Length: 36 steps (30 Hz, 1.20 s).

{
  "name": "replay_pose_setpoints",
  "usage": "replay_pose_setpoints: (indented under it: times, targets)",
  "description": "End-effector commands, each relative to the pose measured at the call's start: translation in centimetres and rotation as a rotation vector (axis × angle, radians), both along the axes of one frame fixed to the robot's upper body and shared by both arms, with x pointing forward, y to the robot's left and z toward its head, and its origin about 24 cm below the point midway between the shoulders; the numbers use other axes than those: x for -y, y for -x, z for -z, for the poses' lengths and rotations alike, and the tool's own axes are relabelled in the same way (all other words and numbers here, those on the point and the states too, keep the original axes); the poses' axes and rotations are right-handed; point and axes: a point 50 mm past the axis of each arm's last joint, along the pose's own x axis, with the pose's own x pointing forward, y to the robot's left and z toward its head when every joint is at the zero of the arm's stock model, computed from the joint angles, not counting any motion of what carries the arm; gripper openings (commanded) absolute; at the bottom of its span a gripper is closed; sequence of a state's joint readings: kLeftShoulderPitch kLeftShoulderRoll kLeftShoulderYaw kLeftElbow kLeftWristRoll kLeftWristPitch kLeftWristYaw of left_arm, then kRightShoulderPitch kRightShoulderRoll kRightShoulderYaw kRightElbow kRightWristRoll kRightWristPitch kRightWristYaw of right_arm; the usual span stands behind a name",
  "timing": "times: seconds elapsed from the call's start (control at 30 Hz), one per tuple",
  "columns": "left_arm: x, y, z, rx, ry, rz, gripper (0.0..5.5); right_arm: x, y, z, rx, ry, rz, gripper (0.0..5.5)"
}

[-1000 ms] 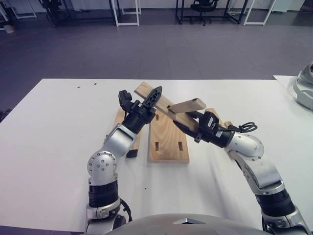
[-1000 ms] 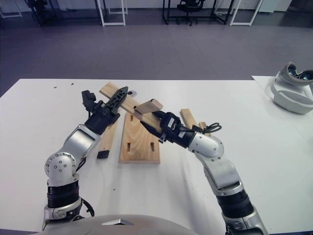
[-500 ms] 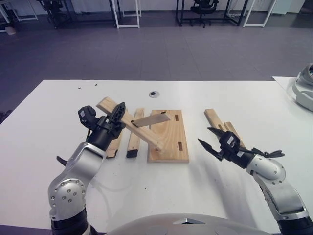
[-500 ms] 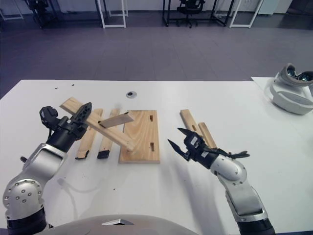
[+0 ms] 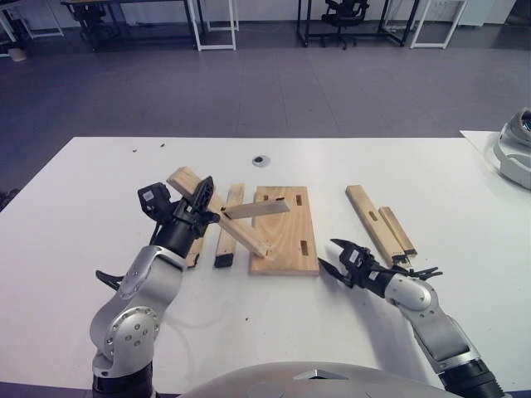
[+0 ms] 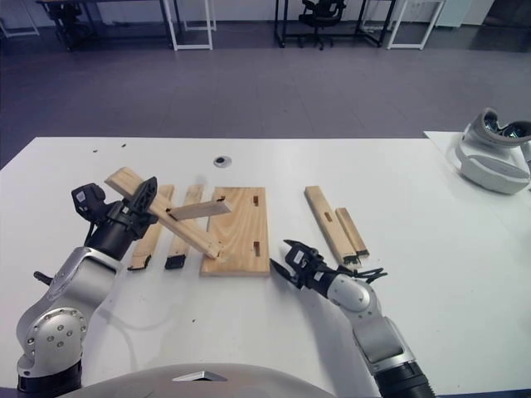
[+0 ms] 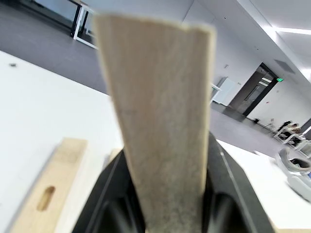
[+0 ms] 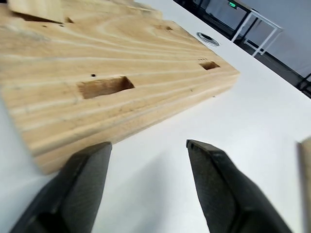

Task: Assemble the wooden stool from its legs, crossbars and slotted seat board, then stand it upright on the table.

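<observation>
My left gripper (image 5: 202, 207) is shut on a wooden leg (image 5: 241, 232), held tilted above the table left of the slotted seat board (image 5: 286, 236). A crossbar (image 5: 259, 209) sticks out from the leg's side over the board. The leg's lower end rests near the board's front left corner. In the left wrist view the leg (image 7: 160, 97) sits between the black fingers. My right gripper (image 6: 280, 254) is open and low over the table, just off the board's front right corner. The right wrist view has the board (image 8: 73, 58) with its slots beyond the fingers (image 8: 82, 184).
Two wooden pieces (image 5: 227, 236) lie side by side left of the board. One slotted piece and a shorter unslotted one lie to its right. A white headset (image 5: 516, 153) sits at the table's far right edge. A small dark disc (image 5: 262, 158) lies behind the board.
The right gripper let go of the leg and crossbar, drew back, then came in low toward the board's front right corner. The left gripper carried the leg to the left.
</observation>
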<state>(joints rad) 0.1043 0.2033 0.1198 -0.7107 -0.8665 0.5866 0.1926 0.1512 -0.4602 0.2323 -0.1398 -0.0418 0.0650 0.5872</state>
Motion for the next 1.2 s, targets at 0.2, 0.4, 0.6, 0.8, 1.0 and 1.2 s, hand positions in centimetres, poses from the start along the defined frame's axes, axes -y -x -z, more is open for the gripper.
replay_pose_setpoints:
  times: [0.2,0.4,0.6,0.8,1.0,1.2]
  targets:
    - [1.7,-0.1,1.1,-0.015,-0.204,0.023,1.01,-2.9,-0.6,-1.4,0.024,-0.114,-0.150,2.90]
    - [2.0,-0.9,0.2,0.060,-0.222,0.018,1.01,-2.7,-1.0,-1.5,0.026,-0.116,-0.144,2.90]
    - [1.4,-2.4,0.4,0.083,-0.232,0.095,1.01,-2.5,-1.1,-1.1,0.018,-0.120,-0.130,2.90]
    - [0.8,-3.6,-1.3,0.127,-0.026,0.135,1.01,-2.2,-1.3,-0.8,0.005,-0.124,-0.125,2.90]
    - [-0.2,-4.1,-1.1,0.093,-0.025,0.169,1.01,-2.1,-1.2,-0.3,-0.003,-0.129,-0.117,2.90]
    - [-1.3,-3.6,0.7,0.036,-0.130,0.120,1.01,-2.1,-1.1,-0.3,-0.006,-0.130,-0.118,2.90]
